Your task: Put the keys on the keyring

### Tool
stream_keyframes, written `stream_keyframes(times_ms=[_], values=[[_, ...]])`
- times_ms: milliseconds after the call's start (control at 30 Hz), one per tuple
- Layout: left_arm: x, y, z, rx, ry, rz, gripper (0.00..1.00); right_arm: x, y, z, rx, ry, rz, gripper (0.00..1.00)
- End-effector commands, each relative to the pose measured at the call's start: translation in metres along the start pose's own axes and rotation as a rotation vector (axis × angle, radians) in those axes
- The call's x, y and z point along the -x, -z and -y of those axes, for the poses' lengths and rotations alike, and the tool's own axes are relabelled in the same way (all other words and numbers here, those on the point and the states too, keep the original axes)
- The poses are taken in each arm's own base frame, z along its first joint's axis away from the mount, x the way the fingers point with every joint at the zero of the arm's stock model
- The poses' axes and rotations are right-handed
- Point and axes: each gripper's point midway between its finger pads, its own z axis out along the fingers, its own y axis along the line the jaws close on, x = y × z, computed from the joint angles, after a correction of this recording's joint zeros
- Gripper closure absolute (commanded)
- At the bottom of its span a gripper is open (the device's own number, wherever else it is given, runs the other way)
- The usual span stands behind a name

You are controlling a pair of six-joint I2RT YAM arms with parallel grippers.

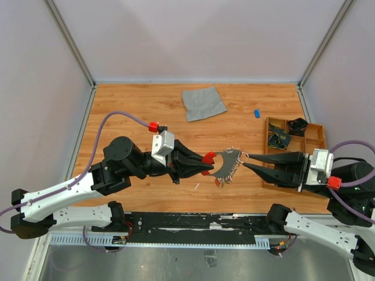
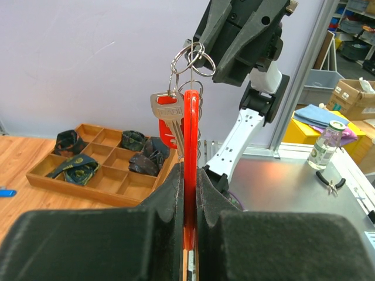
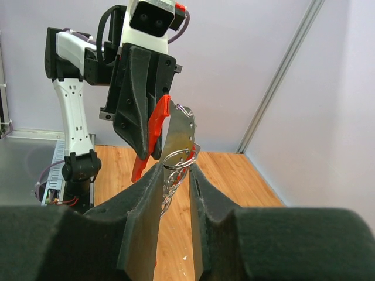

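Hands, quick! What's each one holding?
Left hand: closed, holding the red keyring.
Right hand: part open around the silver ring.

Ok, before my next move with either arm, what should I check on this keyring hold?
1. Is the left gripper shut on the keyring? Ok, the red loop is clamped edge-on between its fingers.
2. Are the split rings between the fingers of the right gripper? Ok.
3. Is the right gripper's hold on those rings firm? No, the fingers are still part open.
4. Is the silver key hanging free? Ok, it dangles beside the loop, above the table.
5. Is the key threaded on the keyring itself? Cannot tell.
6. Is every key collected? Cannot tell: a small blue item lies apart near the tray.
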Motion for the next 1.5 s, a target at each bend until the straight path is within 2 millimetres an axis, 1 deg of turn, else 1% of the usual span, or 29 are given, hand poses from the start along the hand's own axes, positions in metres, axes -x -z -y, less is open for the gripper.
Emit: stream_keyframes(times_ms=[0,333,600,900,967,1100,1300,1467], values=[[0.024,-0.001,0.003,-0.008,-0.023,0.065,0.99,0.007,-0.001,-0.002,0.004,-0.015,0.039,0.75],[0.024,-0.002,0.003,-0.009,-0.023,0.063,1.00,0.006,-0.003,-0.004,0.019,-0.022,0.040,0.74],[0.022,-0.002,0.003,-0.011,-0.023,0.060,0.99,0.005,-0.003,-0.006,0.027,-0.022,0.039,0.68],[0.022,-0.002,0.003,-0.012,-0.020,0.058,0.99,0.004,-0.005,-0.005,0.024,-0.035,0.034,0.74],[0.021,-0.002,0.003,-0.010,-0.021,0.058,1.00,0.004,-0.005,-0.004,0.023,-0.037,0.032,0.74],[0.021,-0.001,0.002,-0.009,-0.020,0.056,1.00,0.006,-0.002,-0.004,0.020,-0.022,0.033,0.69],[0.021,-0.001,0.002,-0.009,-0.022,0.057,0.99,0.009,-0.001,-0.006,0.039,-0.001,0.035,0.64],[0.021,-0.002,0.002,-0.009,-0.023,0.055,0.99,0.006,-0.004,-0.013,0.084,0.001,0.018,0.71]])
